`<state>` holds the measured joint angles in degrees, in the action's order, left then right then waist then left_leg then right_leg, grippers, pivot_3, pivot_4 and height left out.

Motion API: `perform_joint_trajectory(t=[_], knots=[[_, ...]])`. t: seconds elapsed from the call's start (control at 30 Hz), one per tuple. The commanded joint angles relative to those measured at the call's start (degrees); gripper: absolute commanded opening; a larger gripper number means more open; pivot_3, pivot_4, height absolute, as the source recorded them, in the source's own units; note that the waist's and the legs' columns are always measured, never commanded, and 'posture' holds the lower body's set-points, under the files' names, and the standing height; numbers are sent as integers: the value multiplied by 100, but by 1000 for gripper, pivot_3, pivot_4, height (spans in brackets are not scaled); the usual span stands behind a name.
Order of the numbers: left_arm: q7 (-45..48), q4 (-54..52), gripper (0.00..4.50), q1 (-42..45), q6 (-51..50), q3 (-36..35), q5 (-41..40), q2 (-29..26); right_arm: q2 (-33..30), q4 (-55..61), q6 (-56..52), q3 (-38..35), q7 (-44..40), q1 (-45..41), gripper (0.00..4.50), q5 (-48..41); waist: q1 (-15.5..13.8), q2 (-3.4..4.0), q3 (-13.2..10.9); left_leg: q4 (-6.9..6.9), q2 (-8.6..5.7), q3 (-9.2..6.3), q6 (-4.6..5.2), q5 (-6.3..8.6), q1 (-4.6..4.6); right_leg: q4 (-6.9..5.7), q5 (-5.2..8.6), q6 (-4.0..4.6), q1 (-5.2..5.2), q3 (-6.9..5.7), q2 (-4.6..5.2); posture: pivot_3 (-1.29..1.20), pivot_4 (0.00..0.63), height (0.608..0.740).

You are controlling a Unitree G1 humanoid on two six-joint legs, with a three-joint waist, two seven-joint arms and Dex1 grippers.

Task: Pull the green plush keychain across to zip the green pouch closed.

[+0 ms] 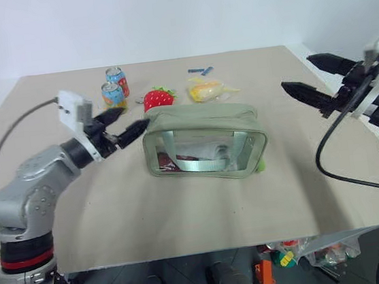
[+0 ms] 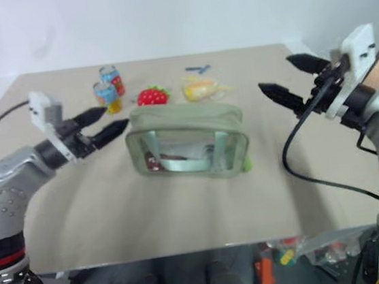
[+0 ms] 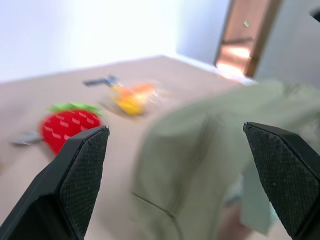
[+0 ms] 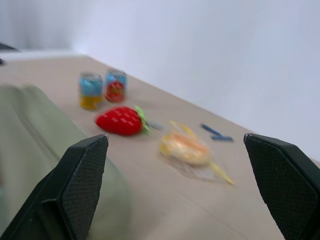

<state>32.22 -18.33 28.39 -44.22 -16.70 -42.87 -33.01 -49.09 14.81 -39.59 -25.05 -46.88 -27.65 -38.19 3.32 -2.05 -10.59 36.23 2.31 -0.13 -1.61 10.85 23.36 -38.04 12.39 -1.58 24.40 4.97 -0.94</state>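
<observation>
The green pouch [image 1: 203, 142] lies in the middle of the table with its clear window facing me. The green plush keychain [image 1: 261, 166] peeks out as a small lime spot at the pouch's right front corner. My left gripper [image 1: 131, 120] hovers open just off the pouch's left end, its fingertips close to the top corner and nothing between them. My right gripper [image 1: 298, 73] hangs open in the air to the right of the pouch, well apart from it and holding nothing. In the left wrist view the pouch [image 3: 215, 150] lies between the spread fingers [image 3: 80, 170].
Behind the pouch lie a red strawberry toy [image 1: 158, 98], a yellow plastic-wrapped packet [image 1: 205, 89], two small cans [image 1: 115, 87] and a small blue item [image 1: 200, 70]. The table's front edge [image 1: 202, 250] runs close to me, with clutter on the floor below.
</observation>
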Motion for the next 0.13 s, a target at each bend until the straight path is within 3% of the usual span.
perform_joint_trajectory(t=[0.03,0.13], knots=[[-307,-591,4461,-595,-4,-152,277,-266,-67,1129,-717,-447,127,740,4500,-818,-5,-1,2,-1,1,0,0,6,-2,0,7,0,-3,1,1,0,150,740],[-432,-895,4461,-1283,246,-61,672,-356,82,1919,-897,-577,309,1651,4500,-1079,-7,1,2,-2,1,-1,-1,22,-5,-3,12,-19,-6,0,3,0,150,740]])
